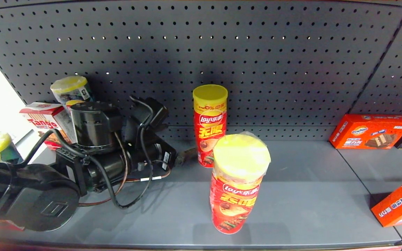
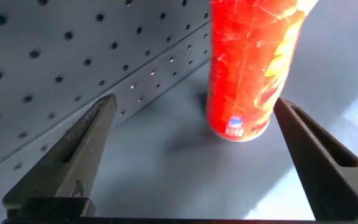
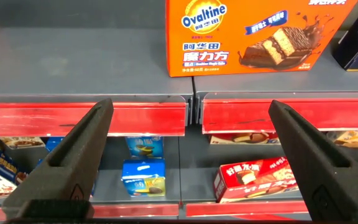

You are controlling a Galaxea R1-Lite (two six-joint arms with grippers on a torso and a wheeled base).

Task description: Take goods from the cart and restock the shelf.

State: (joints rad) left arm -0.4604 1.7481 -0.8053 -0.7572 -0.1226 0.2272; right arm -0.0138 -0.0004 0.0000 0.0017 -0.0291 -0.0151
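Here, the left gripper (image 2: pixel 194 106) is spread wide and holds nothing. Its two dark fingers (image 2: pixel 79 149) stand well apart, and the back can (image 1: pixel 209 125), a red tube of chips with a yellow lid, stands upright just past their tips; in the wrist view it touches neither finger. That can sits on the grey shelf (image 1: pixel 309 202), close to the pegboard wall (image 1: pixel 257 52). The front can (image 1: pixel 237 184), of the same kind, stands upright nearer the shelf's front edge and a little to the right.

In the head view the left arm lies low over the shelf from the left, with its tip just beside the lower part of the back can. Behind the arm are a red and white box (image 1: pixel 44 120) and a third can (image 1: pixel 71 89) with a yellow lid. Well to the right, an orange box (image 1: pixel 370 130) lies against the wall, and a second orange box (image 1: pixel 401 209) sits near the front edge.

The right gripper (image 3: pixel 191 107) is also wide open and empty. It faces the red strips (image 3: pixel 135 118) along a shelf's front edge, with a large orange carton (image 3: pixel 247 37) above them and a blue box (image 3: pixel 143 177) on the level below.
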